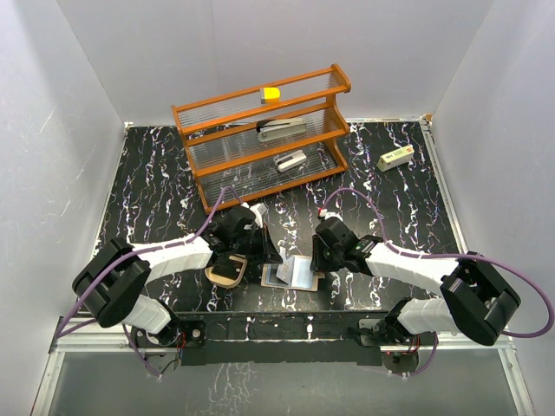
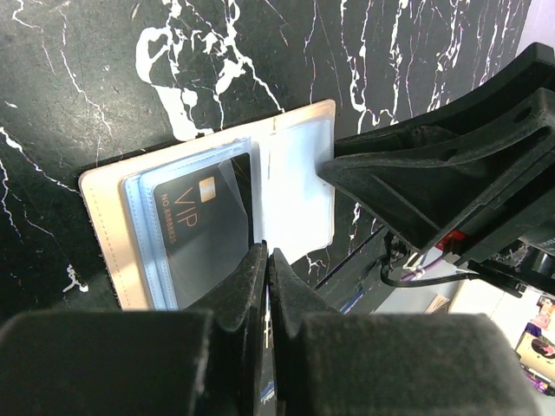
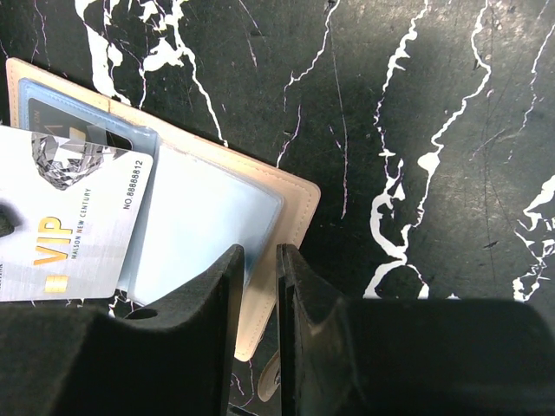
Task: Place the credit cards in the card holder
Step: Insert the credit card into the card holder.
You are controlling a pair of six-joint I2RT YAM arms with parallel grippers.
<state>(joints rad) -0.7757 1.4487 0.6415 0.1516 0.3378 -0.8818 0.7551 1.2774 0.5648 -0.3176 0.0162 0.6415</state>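
- Left jaws are pressed together with a thin pale edge caught between them. We judge this to be the silver card (image 3: 74,221), though the pinch itself is hard to see.
- Right jaws are drawn almost together, leaving only a narrow slot. Their tips are down on the outer clear sleeve (image 3: 208,217) of the card holder (image 3: 295,204), and we cannot tell whether they nip the sleeve or merely pin it.
- The open card holder lies flat on the counter (image 3: 416,104) between the two pairs of jaws, just ahead of the left tips and under the right ones.
- One dark card (image 2: 195,230) already sits in the sleeve on the left jaws' side.
- The silver card lies slanted over that side, one corner overlapping the dark card's sleeve. As far as we can see, it is in no pocket yet.
- We judge the step in hand to be seating this second card. The next move calls for lining its leading edge up with a free sleeve mouth and sliding it in flat, with the right jaws holding the holder steady.
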